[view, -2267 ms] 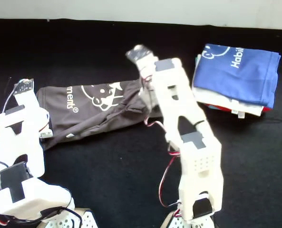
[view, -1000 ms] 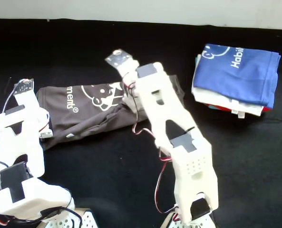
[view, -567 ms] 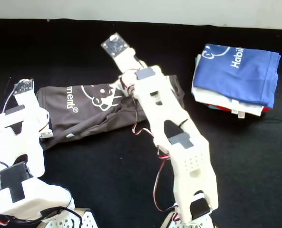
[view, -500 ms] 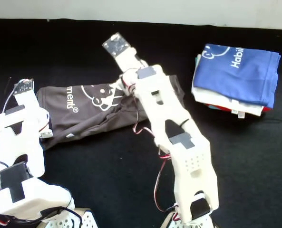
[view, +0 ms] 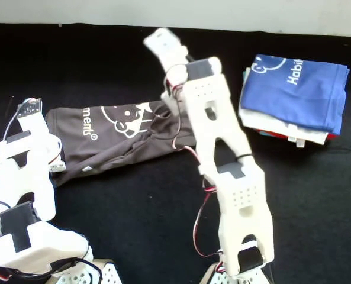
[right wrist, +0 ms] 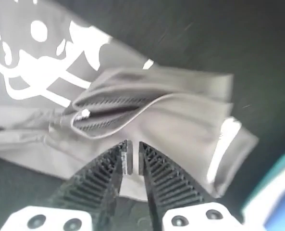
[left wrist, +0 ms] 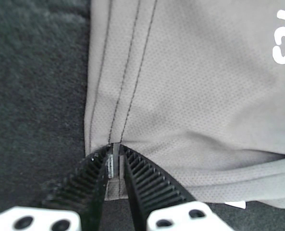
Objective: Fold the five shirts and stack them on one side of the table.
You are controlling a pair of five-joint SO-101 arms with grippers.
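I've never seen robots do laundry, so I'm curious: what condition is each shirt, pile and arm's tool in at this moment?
grey shirt, lying in a long, partly folded strip
shirt stack, folded and piled, blue one on top
left tool, shut on the grey shirt's hemmed corner
right tool, slightly open above the grey shirt; whether it pinches cloth is unclear

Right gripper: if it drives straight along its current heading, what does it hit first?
The grey shirt: the right gripper points its jaws at the bunched fold along the shirt's edge. Nothing else shows in between, though depth is hard to judge.
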